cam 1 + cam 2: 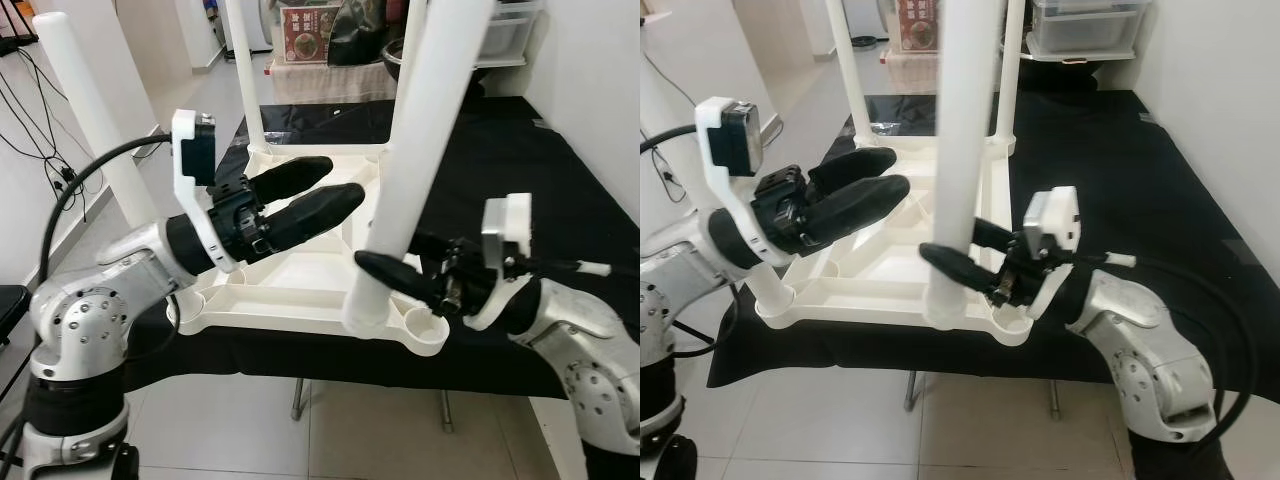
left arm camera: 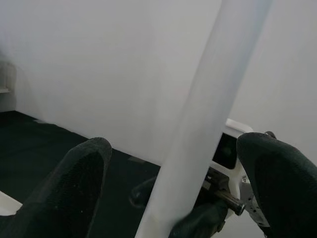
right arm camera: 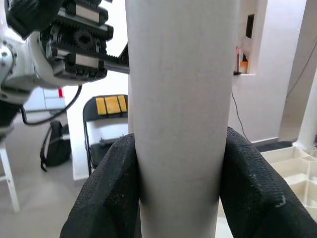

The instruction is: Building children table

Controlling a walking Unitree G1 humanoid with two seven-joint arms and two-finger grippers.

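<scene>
A counter covered with a black cloth (image 1: 560,200) stands on a floor of pale tiles (image 1: 330,430), with a white wall (image 1: 590,90) on the robot's right side. Behind the counter there are clear plastic storage boxes (image 1: 1080,25) and a cardboard box with a red printed picture (image 1: 308,35). On the cloth lies the white plastic children table top (image 1: 290,290), turned upside down, so that its ribbed underside faces up. Its near edge is close to the near edge of the counter. White round plastic legs stand upright from its corners: two far legs (image 1: 855,70), one at the near left corner (image 1: 100,120), and the near right white leg (image 1: 420,150), which stands with its lower end beside the empty round corner socket (image 1: 425,325). The right claw (image 1: 400,275) reaches in from the right side with its silver arm low over the counter edge, and its two black fingers (image 3: 106,198) are pressed on both sides of this near right leg, above its lower end. The left claw (image 1: 310,200) is held higher, above the middle of the table top, with the forearm coming from the lower left and pointing toward the near right leg. Its fingers (image 2: 79,183) are spread wide and hold nothing. In the right wrist view a black folding chair with a yellow back pad (image 3: 106,116) stands far in the room.
</scene>
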